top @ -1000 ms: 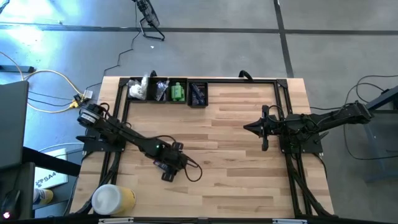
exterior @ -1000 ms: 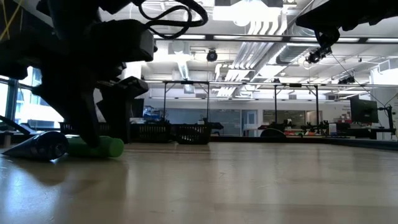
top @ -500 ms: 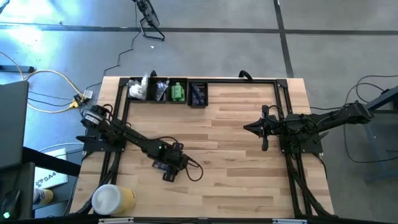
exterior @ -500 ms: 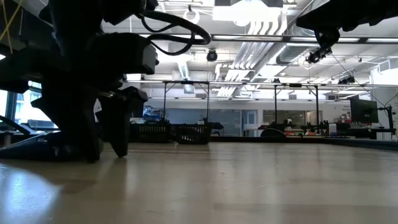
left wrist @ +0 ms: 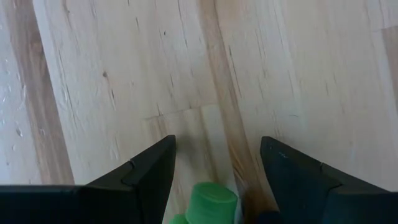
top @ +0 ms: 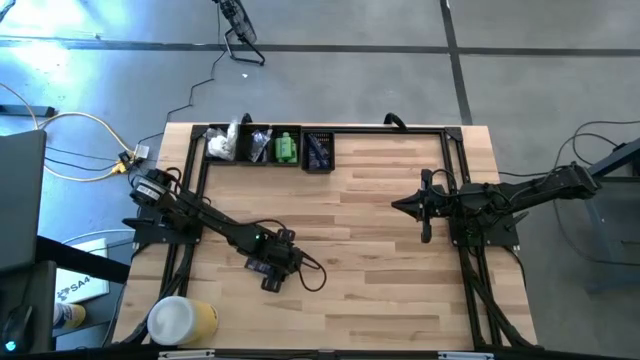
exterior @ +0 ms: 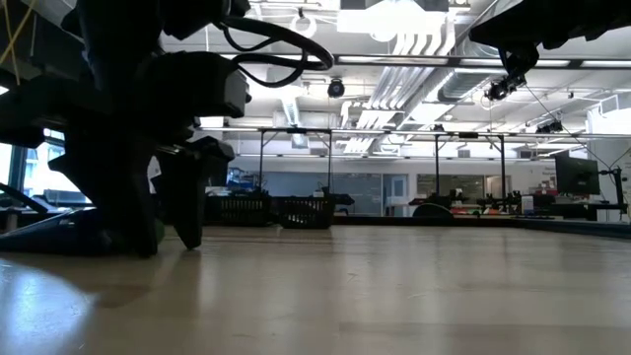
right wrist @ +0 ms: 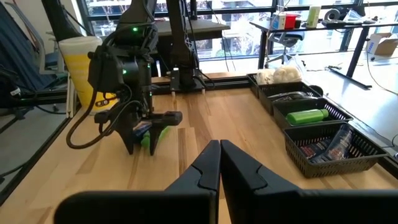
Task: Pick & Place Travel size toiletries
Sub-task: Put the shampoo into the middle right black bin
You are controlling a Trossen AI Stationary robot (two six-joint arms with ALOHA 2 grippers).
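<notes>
A green bottle [left wrist: 210, 202] lies on the wooden table [top: 380, 290], its round cap toward the wrist camera. My left gripper [left wrist: 217, 142] is open and low over the table's near left part [top: 272, 280]. One finger stands on each side of the bottle, with a gap on both sides. From across the table the bottle [right wrist: 155, 137] shows green between those fingers. My right gripper [top: 398, 205] hangs shut above the table's right half, fingers [right wrist: 210, 163] level and pointing toward the left arm. More toiletries lie in the far-left baskets.
A row of black baskets [top: 262, 147] at the far left edge holds white packets [right wrist: 277, 76], a green bottle [right wrist: 305, 116] and dark sachets [right wrist: 329, 146]. A large white-and-yellow cylinder [top: 180, 320] lies at the near left corner. A black frame rail [top: 400, 127] runs along the far edge.
My left gripper has sunk toward the table, still open. Its fingers now stand on either side of the green bottle, which a second ago lay in plain sight beside them in the low view. The bottle has not moved.
</notes>
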